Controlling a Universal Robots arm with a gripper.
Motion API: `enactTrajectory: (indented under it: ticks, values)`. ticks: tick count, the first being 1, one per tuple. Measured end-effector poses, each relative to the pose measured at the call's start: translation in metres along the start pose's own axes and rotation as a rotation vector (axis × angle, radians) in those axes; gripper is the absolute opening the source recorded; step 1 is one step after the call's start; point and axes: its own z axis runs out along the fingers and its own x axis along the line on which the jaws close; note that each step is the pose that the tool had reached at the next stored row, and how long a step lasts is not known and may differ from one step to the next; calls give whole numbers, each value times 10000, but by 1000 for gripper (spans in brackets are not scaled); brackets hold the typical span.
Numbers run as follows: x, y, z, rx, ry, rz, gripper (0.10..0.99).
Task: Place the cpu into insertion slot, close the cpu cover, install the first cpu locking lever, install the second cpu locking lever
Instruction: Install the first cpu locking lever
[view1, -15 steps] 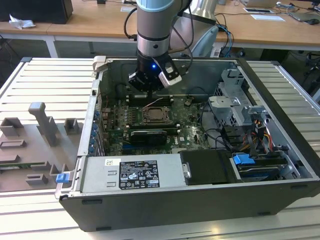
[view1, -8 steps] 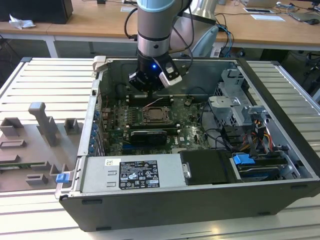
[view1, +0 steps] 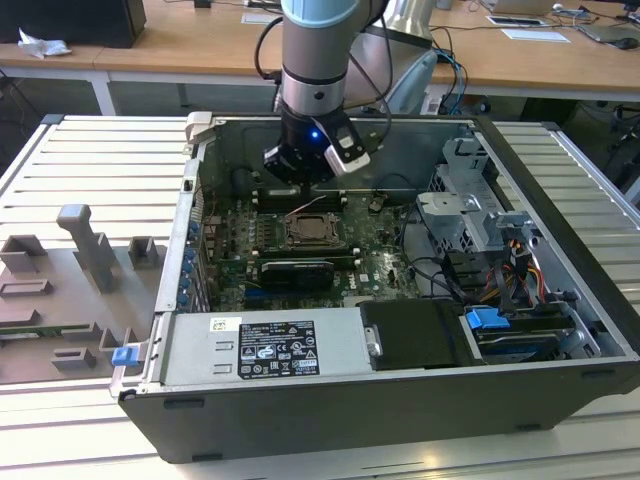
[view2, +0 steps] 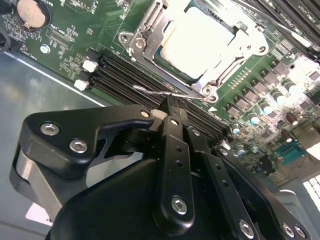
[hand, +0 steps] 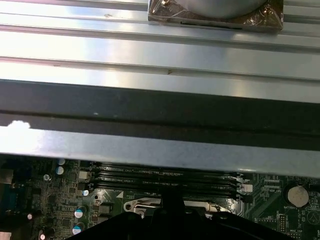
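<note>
The arm reaches down into an open computer case (view1: 560, 300), and its gripper (view1: 312, 165) hangs just above the green motherboard (view1: 375, 262), over the long black memory slots (view2: 125, 75) that run beside the insertion slot (view1: 312, 230). In the second wrist view the gripper's (view2: 167, 107) fingers (view2: 172, 150) are pressed together with nothing between them, and their tips sit right at a thin metal locking lever (view2: 170, 93) that slants out from the near corner of the socket, over the memory slots. Whether the tips actually touch the lever cannot be told.

The cpu (view2: 202, 42) lies flat inside the insertion slot (view2: 150, 37), its pale top showing. The cpu cover (view2: 212, 75) is down around it, the silver frame bordering the chip on the sides that show.

In the first wrist view the memory slots (hand: 165, 177) lie between the socket's metal rim (hand: 145, 204) and the case wall, and a round coin cell (hand: 298, 196) sits on the board off the end of those slots.

In the exterior view, beside the motherboard, the case also holds a grey power supply box (view1: 260, 350) and a bundle of coloured cables (view1: 515, 262).
</note>
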Motion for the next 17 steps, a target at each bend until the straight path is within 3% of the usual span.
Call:
enactTrajectory:
  ticks: [17]
  values:
    - [-193, -14, 103, 12, 1, 0, 106]
